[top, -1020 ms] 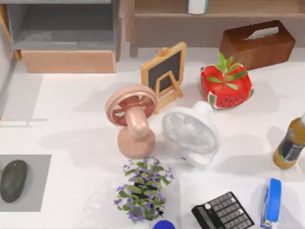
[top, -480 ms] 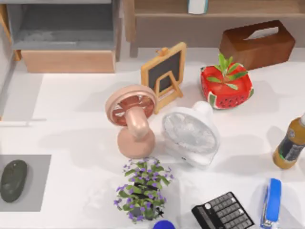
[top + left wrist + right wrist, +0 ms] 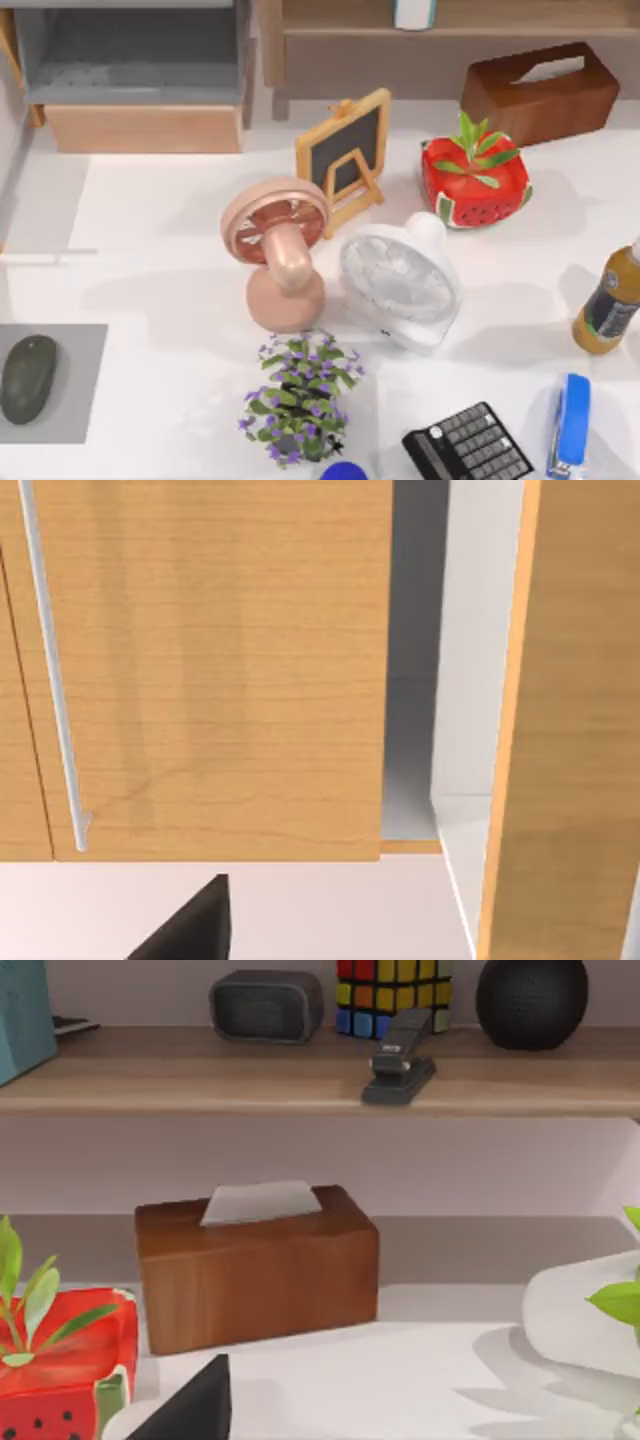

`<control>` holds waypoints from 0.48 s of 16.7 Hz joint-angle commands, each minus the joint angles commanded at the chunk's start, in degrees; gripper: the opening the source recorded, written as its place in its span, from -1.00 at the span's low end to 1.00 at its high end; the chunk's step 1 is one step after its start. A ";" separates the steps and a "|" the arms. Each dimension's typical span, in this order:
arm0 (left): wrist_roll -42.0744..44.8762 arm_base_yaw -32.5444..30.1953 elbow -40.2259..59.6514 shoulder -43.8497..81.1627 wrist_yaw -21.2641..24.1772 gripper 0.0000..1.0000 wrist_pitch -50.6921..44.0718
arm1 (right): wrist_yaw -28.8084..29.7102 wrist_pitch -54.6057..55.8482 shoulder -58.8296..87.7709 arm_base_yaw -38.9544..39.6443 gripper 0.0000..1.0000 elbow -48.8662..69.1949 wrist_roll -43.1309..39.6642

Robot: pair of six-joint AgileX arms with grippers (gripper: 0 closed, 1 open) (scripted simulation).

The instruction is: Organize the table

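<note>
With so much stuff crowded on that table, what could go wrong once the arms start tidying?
The pink fan and white fan stand almost touching, with the small chalkboard just behind, so reaching for one could knock over another. The purple flower pot sits just in front of the fans and might tip if brushed. The bottle stands at the table's right edge and could be nudged off.

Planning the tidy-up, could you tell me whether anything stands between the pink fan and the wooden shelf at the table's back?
Yes: on the table, the chalkboard easel stands right behind the pink fan, between it and the wooden shelf. Left of the easel the way looks open.
</note>
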 joint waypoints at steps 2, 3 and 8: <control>0.00 -0.10 0.10 0.05 -0.10 1.00 -0.08 | 0.00 0.00 0.00 0.00 1.00 0.00 0.00; 0.00 -0.10 0.10 0.05 -0.10 1.00 -0.08 | 0.00 0.00 0.00 0.00 1.00 0.00 0.00; 0.00 -0.10 0.10 0.05 -0.10 0.25 -0.08 | 0.00 0.00 0.00 0.00 1.00 0.00 0.00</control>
